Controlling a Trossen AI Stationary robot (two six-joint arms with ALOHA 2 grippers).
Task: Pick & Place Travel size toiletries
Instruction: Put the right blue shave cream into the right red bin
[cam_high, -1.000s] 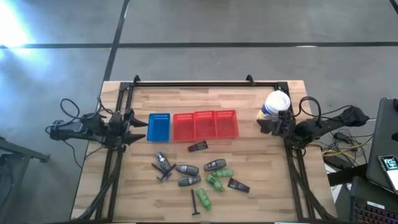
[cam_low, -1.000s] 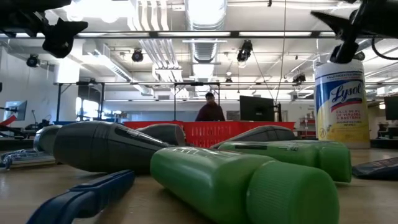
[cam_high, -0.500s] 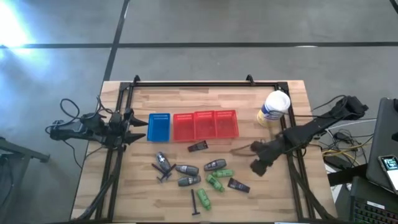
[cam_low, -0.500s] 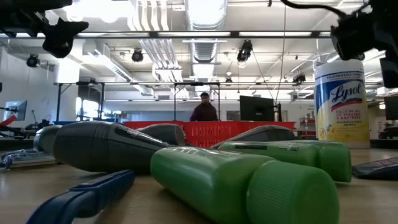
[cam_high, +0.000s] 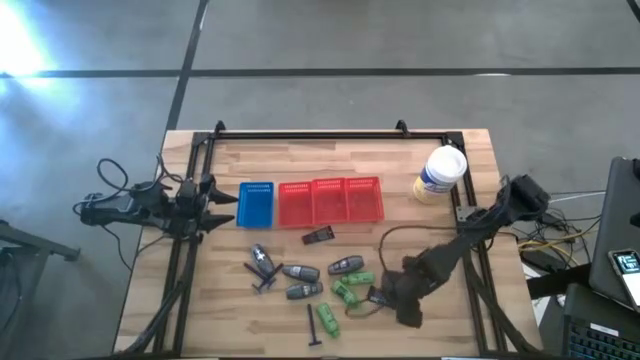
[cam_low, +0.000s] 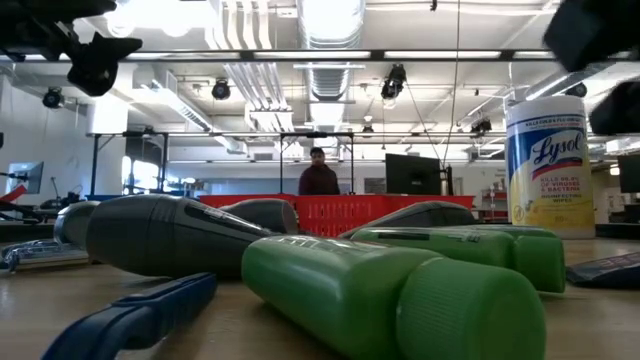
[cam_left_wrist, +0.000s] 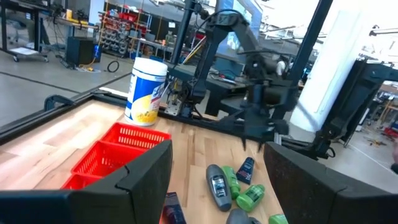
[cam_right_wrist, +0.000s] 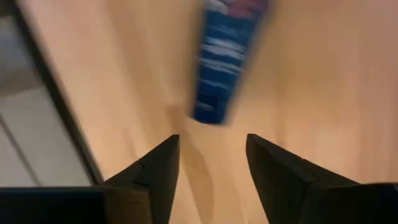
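The toiletries lie loose on the near half of the table: grey bottles (cam_high: 300, 271), green bottles (cam_high: 345, 292), black razor sticks (cam_high: 312, 325), one dark packet (cam_high: 319, 236) by the red basket and a second dark packet (cam_high: 383, 297) right of the green bottles. My right gripper (cam_high: 398, 298) hovers over that second packet, open. In the right wrist view the packet (cam_right_wrist: 221, 68) lies flat just ahead of my right gripper (cam_right_wrist: 208, 155), outside the fingers. My left gripper (cam_high: 225, 205) waits open at the table's left edge, beside the blue basket.
A blue basket (cam_high: 256, 204) and a red basket (cam_high: 331, 200) stand side by side mid-table. A white tub with a yellow label (cam_high: 441, 175) stands at the far right. A person (cam_low: 318, 180) is in the room beyond the table. Bare wood lies right of the packet.
My right arm has swung from the table's right edge beside the white tub toward the near edge and leftward, coming down over the dark packet right of the green bottles. The toiletries have not moved.
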